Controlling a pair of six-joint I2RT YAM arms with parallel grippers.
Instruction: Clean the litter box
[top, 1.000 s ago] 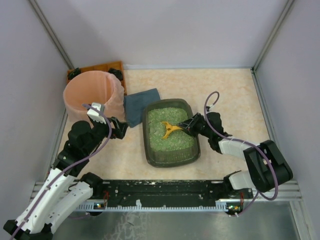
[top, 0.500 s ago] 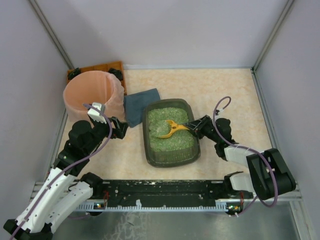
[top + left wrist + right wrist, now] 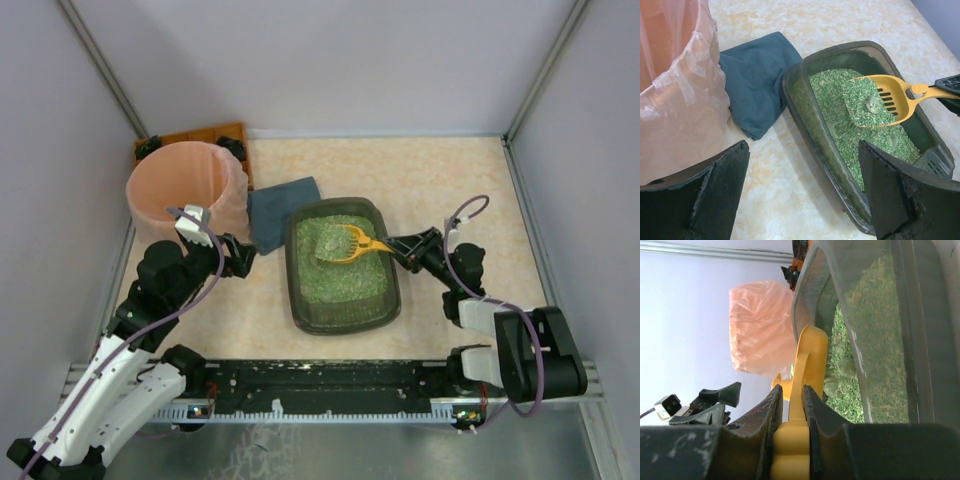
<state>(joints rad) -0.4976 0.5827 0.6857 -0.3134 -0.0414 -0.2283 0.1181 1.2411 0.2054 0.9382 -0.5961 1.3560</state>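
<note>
The litter box [image 3: 345, 322], a dark grey-green tray of green granules, lies mid-table. My right gripper [image 3: 402, 247] reaches in over its right rim, shut on the handle of a yellow slotted scoop [image 3: 346, 243]. The scoop [image 3: 890, 97] hangs above the granules in the box's far half, carrying a heap of granules and a pale clump [image 3: 872, 103]. In the right wrist view both fingers [image 3: 812, 405] press the scoop [image 3: 810, 355] handle beside the box wall [image 3: 875, 315]. My left gripper [image 3: 240, 257] hovers open just left of the box [image 3: 805, 115], and nothing lies between its fingers [image 3: 725, 180].
A round pink bucket [image 3: 185, 190] lined with a thin bag stands at the far left. An orange-brown tray [image 3: 200, 135] sits behind it. A folded blue cloth [image 3: 280, 212] lies between bucket and box. Enclosure walls stand on three sides.
The right arm has drawn back to the right and lifted the scoop out of the granules with a load, moving it toward the box's far end. The left arm has not moved.
</note>
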